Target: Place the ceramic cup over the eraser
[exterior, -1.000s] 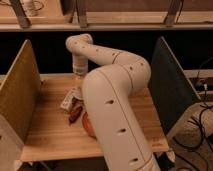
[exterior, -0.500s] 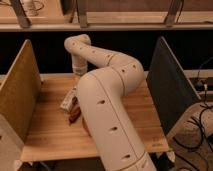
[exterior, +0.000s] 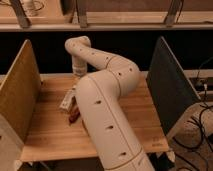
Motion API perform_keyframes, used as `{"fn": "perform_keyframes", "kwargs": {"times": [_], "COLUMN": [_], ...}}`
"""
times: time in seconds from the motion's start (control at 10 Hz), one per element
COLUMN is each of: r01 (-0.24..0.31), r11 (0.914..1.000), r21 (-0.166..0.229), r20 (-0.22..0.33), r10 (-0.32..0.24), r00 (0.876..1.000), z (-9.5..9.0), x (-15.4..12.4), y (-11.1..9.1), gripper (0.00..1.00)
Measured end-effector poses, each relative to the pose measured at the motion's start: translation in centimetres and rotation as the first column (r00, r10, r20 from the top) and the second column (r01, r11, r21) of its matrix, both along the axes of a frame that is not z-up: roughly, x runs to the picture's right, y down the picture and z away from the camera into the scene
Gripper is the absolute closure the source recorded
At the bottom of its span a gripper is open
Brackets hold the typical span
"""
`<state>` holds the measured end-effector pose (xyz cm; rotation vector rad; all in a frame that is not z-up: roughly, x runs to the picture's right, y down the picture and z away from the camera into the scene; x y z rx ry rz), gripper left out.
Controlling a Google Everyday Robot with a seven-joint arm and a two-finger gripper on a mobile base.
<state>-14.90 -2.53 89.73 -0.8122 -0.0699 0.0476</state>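
Change: big white arm [exterior: 107, 115] has shifted left over the pale wooden worktop [exterior: 45, 132].
Gripper [exterior: 79, 75]: at worktop's far edge.
Jaws: state cannot be told.

My arm [exterior: 107, 105] is cream-white all over, with small dark dots spaced along its shell. My end effector [exterior: 80, 70] hangs at the far end of the arm over the desk's back edge, the same pale cream. The desk [exterior: 47, 132] is light blond wood with faint plank lines. To one side stands a tan, speckled panel [exterior: 17, 97]; to the other a dark grey-green panel [exterior: 172, 87]. Just beside my arm lie a white packet [exterior: 67, 100] with dark print and a reddish-brown object [exterior: 74, 114]. Behind everything the background is near black.
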Motion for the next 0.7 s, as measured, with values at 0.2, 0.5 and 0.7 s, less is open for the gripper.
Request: {"fn": "perform_keyframes", "kwargs": {"times": [0.2, 0.5, 0.7], "r01": [0.004, 0.004, 0.004], "r11": [1.0, 1.0, 1.0], "r21": [-0.008, -0.008, -0.008], "r20": [0.007, 0.007, 0.007], "r10": [-0.004, -0.004, -0.004], "r00": [1.0, 1.0, 1.0], "z": [0.25, 0.24, 0.24], "x": [-0.22, -0.24, -0.22], "y": [0.2, 0.2, 0.2], "gripper": [1.0, 0.87, 0.65]}}
